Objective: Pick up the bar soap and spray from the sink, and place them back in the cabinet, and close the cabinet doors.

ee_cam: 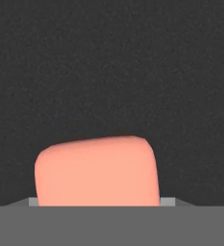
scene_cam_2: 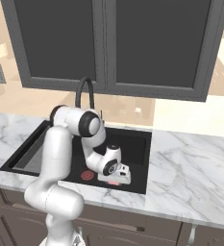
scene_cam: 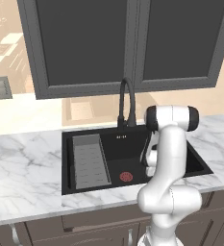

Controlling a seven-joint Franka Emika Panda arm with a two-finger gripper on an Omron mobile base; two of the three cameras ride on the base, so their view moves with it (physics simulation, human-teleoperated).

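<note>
The bar soap [ee_cam: 96, 173], a salmon-pink block, lies on the black floor of the sink [scene_cam: 84, 135] and looms large at the bottom of the hand view. In the right base view my gripper [scene_cam_2: 114, 180] is reached down into the right part of the sink [scene_cam_2: 135, 139]. It sits right over the bar soap [scene_cam_2: 114, 183], of which a pink sliver peeks out under the hand. The fingertips are hidden, so I cannot tell whether they touch the soap. The spray is out of view; the cabinet and the cabinet doors are in view.
A grey ribbed tray [scene_cam: 89, 161] fills the sink's left part, and a dark-red drain disc [scene_cam: 126, 176] lies left of the hand. The black gooseneck faucet [scene_cam: 126, 103] stands behind the basin. A grey-framed cabinet with dark panes [scene_cam: 128, 43] hangs above the marble counter [scene_cam: 22, 168].
</note>
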